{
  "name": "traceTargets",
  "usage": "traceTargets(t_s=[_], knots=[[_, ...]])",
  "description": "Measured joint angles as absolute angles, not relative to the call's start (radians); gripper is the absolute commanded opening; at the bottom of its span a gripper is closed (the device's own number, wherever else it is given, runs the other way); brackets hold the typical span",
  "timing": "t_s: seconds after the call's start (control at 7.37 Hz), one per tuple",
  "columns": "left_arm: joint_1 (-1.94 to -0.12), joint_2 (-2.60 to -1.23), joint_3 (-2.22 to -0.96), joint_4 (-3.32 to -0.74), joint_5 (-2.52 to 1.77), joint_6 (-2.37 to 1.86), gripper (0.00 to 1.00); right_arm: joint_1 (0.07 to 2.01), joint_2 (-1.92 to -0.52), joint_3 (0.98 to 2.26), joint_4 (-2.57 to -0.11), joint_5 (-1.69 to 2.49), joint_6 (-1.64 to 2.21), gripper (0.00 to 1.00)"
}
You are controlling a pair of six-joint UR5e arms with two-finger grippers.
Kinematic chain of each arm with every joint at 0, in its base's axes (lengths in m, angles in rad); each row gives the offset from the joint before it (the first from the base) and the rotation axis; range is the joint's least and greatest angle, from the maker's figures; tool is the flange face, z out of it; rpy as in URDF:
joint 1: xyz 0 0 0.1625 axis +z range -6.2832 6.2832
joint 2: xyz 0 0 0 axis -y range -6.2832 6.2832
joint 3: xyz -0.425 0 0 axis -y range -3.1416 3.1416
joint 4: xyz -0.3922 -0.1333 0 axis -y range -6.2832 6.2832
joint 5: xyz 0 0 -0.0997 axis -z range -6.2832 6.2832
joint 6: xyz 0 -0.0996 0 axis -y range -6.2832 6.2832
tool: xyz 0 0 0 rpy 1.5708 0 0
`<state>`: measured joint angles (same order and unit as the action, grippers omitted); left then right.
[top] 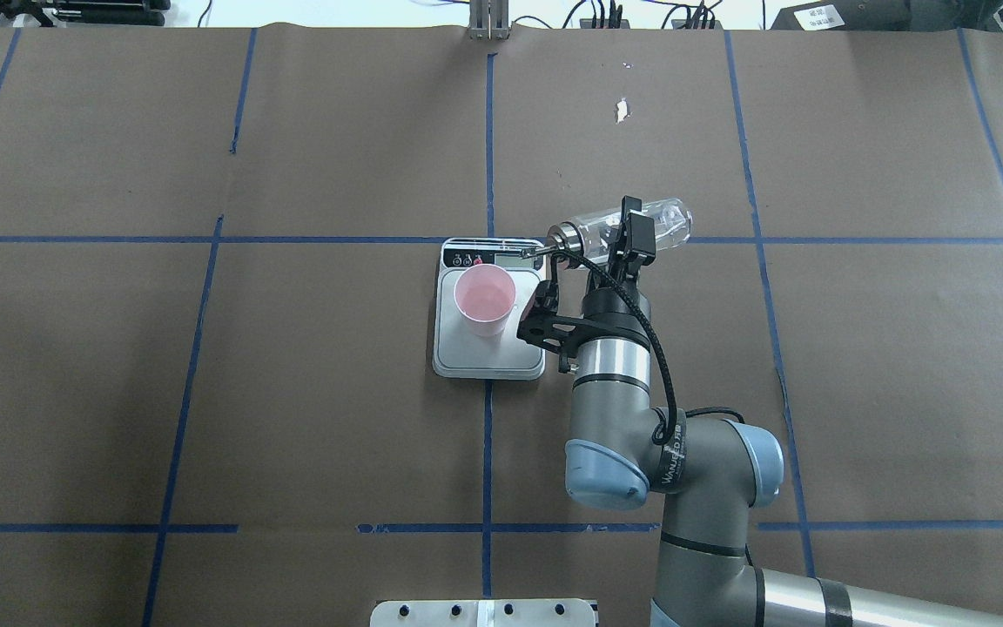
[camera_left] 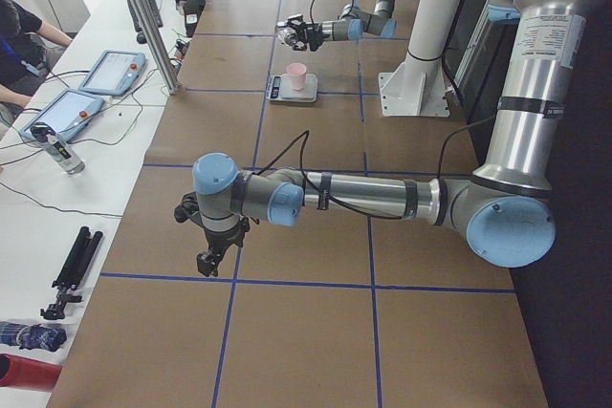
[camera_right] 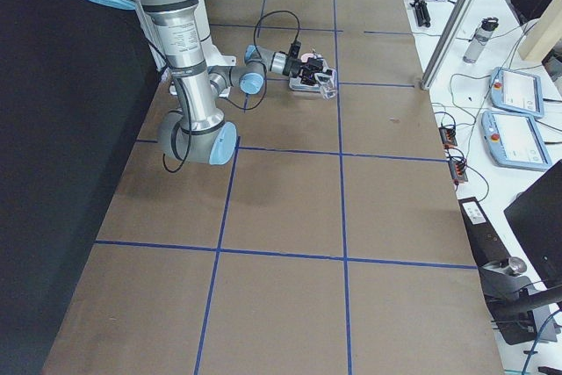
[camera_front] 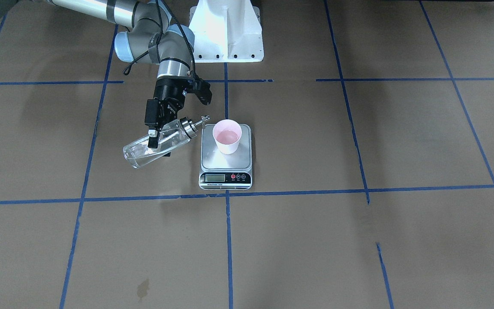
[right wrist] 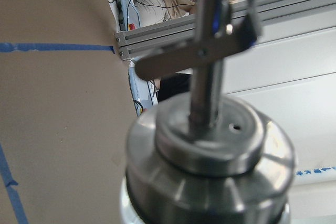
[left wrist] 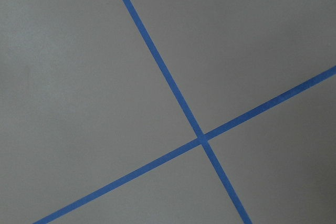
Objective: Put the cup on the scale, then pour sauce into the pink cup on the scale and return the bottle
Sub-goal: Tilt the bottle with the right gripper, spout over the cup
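Pouring is the step we judge to be in hand. The cup [camera_front: 227, 136] already stands upright on the scale [camera_front: 225, 164], slightly toward the platform's edge away from the display. The right gripper [top: 632, 232] is clamped across the bottle [camera_front: 174, 135] at mid-body and holds it tipped nearly level above the table [camera_front: 358, 240].

Seen from overhead, the bottle lies at about 2 o'clock from the cup, with its spout [top: 539, 251] pointing toward 8 o'clock. The spout reaches the scale's 1 o'clock corner near the display and appears to stop short of the cup's rim.

Next, we think the spout has to travel a little farther toward 8 o'clock, over the cup's mouth. Then it should dip gently without nudging the light cup.

The bottle is clear glass with a shiny collar [camera_front: 188, 127]; we cannot make out any sauce inside it. The cup is whitish outside and pink within, and we cannot tell whether it holds liquid.

The left gripper [camera_left: 208, 260] hangs well away, at the table's far end. We cannot tell whether it is open.
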<state>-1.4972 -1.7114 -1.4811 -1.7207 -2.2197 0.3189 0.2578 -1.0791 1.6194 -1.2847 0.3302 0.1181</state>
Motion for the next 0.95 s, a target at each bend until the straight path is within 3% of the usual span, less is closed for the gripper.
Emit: traceTargets(t_s=[0.95], knots=[[-1.497, -1.718, -1.460, -1.723, -2.220, 0.319, 1.00, 0.254, -1.059, 1.577, -1.318, 0.221, -0.073, 0.00]])
